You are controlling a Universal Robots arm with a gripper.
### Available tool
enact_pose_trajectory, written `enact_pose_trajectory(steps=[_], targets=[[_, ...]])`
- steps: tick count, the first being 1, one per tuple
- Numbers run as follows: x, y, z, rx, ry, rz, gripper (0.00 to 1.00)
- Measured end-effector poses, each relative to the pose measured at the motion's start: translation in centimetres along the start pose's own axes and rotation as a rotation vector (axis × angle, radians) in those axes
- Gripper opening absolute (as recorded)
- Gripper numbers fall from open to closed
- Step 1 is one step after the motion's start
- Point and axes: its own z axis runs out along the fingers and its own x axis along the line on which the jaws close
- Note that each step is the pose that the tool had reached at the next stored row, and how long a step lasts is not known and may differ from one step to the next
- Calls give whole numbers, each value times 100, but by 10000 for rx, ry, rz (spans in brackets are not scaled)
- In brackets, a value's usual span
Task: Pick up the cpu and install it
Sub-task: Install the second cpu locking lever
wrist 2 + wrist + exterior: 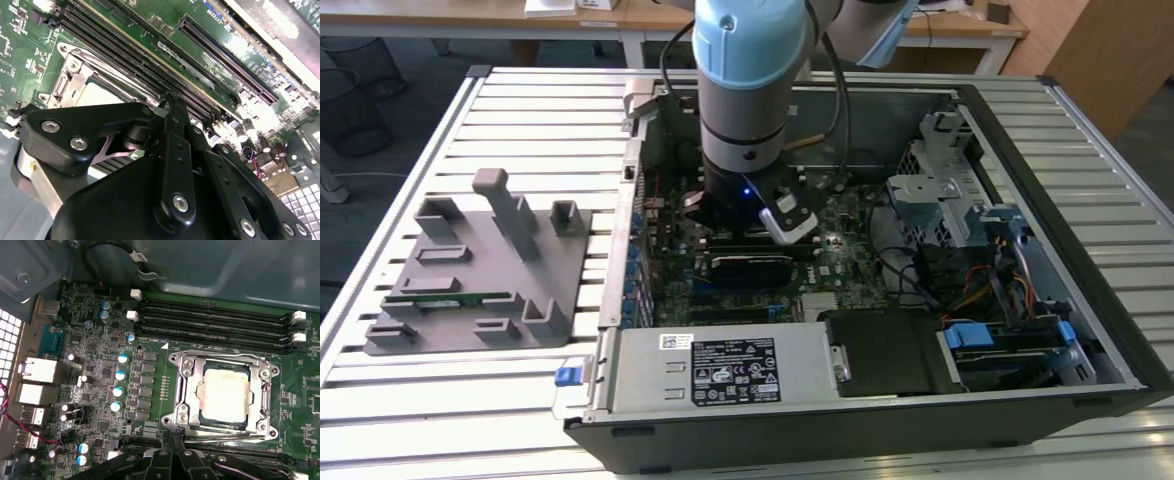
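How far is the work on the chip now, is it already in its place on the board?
The chip already lies inside the socket frame on the board, so the placing looks done. The hand sits right at the frame's edge and appears to carry nothing. Whether the frame is locked down cannot be told.

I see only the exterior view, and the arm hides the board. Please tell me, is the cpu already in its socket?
Observer: Yes. In the first wrist view the cpu lies flat in the socket, silvery top up.
Operator: Is something closed over it?
Observer: The metal frame lies around its edges; I cannot tell whether it is latched.
Operator: Are sticks mounted beside it?
Observer: No, the four long memory slots next to the frame are empty.
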Motion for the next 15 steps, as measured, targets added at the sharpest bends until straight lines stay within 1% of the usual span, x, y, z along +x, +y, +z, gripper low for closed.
enact_pose_trajectory(steps=[2, 4, 5, 7, 8, 13, 15], targets=[[1, -2, 11, -36, -7, -1, 11], [1, -4, 22, -95, -25, -4, 11], [1, -5, 26, -132, -37, -7, 11], [2, -5, 27, -236, -60, -12, 11], [4, -5, 27, -269, -67, -12, 11], [10, -5, 31, -341, -93, -13, 11], [13, -7, 34, -395, -115, -17, 11]])
